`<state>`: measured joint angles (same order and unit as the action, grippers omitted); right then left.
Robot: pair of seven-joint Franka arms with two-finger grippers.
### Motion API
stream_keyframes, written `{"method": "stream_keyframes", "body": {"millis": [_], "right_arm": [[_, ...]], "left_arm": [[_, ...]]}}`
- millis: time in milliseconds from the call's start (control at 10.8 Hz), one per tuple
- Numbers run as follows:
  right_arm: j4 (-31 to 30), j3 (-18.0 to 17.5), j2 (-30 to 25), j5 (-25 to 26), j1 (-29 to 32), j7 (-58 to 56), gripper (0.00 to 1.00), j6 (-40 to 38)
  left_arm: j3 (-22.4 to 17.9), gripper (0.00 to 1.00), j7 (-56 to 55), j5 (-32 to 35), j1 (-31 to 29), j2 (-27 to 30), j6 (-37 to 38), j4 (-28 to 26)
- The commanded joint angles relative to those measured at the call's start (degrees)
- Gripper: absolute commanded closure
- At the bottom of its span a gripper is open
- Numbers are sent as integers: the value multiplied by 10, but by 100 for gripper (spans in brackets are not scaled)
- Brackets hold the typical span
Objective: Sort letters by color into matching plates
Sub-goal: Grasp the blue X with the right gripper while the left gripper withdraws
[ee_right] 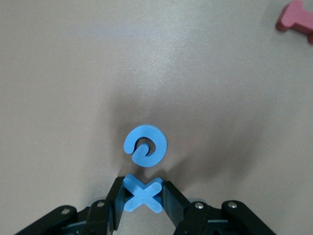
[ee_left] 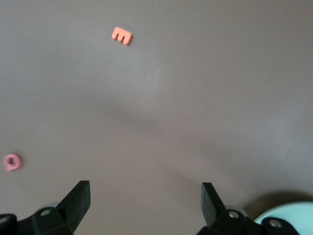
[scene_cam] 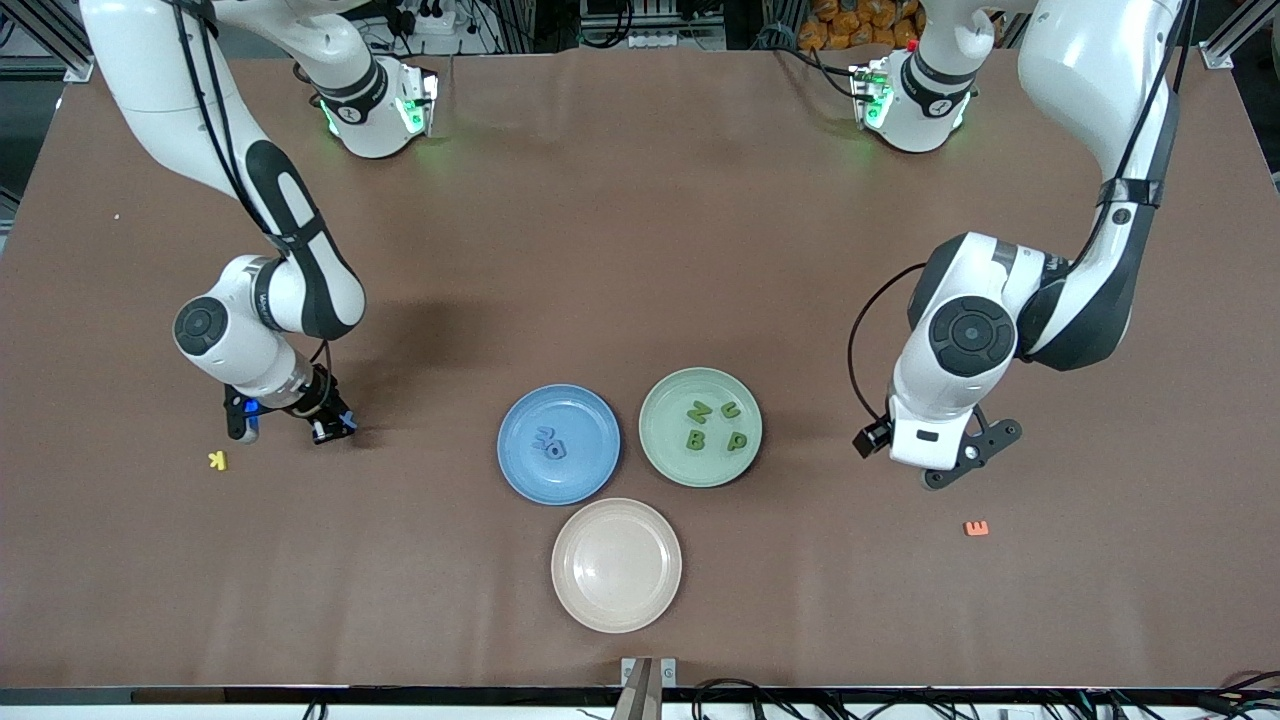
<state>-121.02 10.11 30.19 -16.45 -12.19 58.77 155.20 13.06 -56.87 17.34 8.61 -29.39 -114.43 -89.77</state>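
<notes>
My right gripper (ee_right: 143, 196) is shut on a blue X letter (ee_right: 143, 194) low over the table at the right arm's end. The X also shows in the front view as the blue X letter (scene_cam: 347, 420). Beside it on the table lies a blue curled letter (ee_right: 145, 145). The blue plate (scene_cam: 590, 470) holds two blue letters (scene_cam: 549, 441). The mint green plate (scene_cam: 665, 455) holds several green letters (scene_cam: 697, 438). My left gripper (ee_left: 145, 200) is open and empty over bare table beside the green plate's rim (ee_left: 288, 218).
A beige plate (scene_cam: 616, 600) sits nearer the front camera than the two coloured plates. A yellow K (scene_cam: 217, 460) lies near the right gripper and a red letter (ee_right: 296, 17) is close by. An orange E (scene_cam: 976, 528) and a pink letter (ee_left: 11, 161) lie near the left gripper.
</notes>
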Motion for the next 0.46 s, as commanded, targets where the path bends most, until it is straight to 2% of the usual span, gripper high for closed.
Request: {"method": "stream_keyframes", "body": {"millis": [0,371], "right_arm": [[-1,-12,15,-1,-4,-78,84,-2],[17,-14,15,0,-13,-137,84,-7]], "left_arm": [[7,0,114,-42,-41,95,34,-90],[0,0,291,-113,-89,214,34,-203]]}}
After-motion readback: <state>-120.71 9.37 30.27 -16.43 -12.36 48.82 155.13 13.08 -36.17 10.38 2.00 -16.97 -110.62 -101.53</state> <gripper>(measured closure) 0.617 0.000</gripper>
